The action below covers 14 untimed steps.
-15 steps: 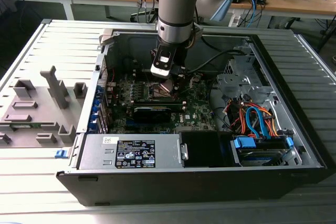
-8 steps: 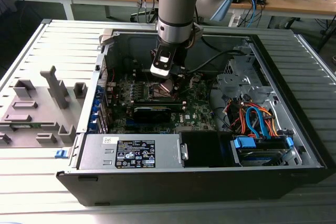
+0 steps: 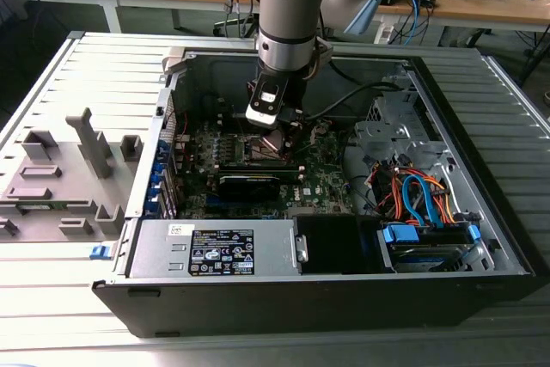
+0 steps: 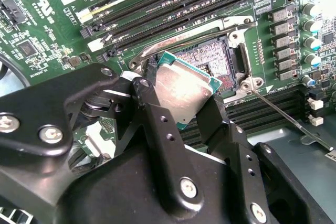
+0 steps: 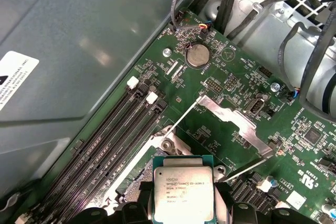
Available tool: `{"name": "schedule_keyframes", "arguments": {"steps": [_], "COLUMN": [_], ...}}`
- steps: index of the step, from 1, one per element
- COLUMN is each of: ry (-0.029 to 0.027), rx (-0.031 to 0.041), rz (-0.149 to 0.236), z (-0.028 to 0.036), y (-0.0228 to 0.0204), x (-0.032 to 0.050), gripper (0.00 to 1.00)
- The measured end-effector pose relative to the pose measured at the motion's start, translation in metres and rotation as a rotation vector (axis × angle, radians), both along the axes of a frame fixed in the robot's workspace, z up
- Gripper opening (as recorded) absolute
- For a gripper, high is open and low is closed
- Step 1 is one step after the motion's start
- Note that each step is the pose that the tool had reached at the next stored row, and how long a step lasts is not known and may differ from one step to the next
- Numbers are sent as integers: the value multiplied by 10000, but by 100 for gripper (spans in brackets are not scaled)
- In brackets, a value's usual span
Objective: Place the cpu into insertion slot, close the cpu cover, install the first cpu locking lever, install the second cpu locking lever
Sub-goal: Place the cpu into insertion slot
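end effector [image 4: 182, 103] of the single arm [image 3: 292, 6], hanging inside the open computer case [image 3: 481, 212], with its two black fingers [image 4: 157, 124] closed on opposite edges of the cpu [image 4: 184, 82]. the cpu was held tilted, silvery top outward, just over the insertion slot [image 4: 215, 59] and not lying flat in it; whether its lower edge touched the slot could not be told. the slot's dark pin field lay bare within its silver-grey metal frame.

in the first wrist view the cpu cover [image 5: 231, 120] stood raised beside the slot, clear of it. two thin wire rods ran out from the frame's corners: one locking lever [image 5: 184, 115] reaching towards one end of the cover, and a second locking lever [image 5: 242, 168] near the cover's other end. neither lay down along the frame.

long black memory slots [image 4: 173, 3] ran beside the slot on the green circuit board [image 4: 42, 30], and a coin battery [image 5: 198, 55] sat on the board beyond the cover.

in the exterior view the case lay on its side on a ribbed grey desk [image 3: 51, 324], with a grey fixture [image 3: 64, 178] on the exterior view's left, well apart from the arm.
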<state>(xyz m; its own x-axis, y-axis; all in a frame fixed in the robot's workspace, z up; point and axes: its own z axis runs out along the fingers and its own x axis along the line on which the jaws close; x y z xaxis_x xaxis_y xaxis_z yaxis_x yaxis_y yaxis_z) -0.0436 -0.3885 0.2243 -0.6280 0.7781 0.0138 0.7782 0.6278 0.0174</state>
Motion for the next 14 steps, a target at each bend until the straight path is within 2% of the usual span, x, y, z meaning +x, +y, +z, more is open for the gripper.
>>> {"name": "schedule_keyframes", "arguments": {"steps": [14], "ry": [0], "rx": [0], "rz": [-121], "z": [0], "y": [0], "x": [0], "gripper": [55]}}
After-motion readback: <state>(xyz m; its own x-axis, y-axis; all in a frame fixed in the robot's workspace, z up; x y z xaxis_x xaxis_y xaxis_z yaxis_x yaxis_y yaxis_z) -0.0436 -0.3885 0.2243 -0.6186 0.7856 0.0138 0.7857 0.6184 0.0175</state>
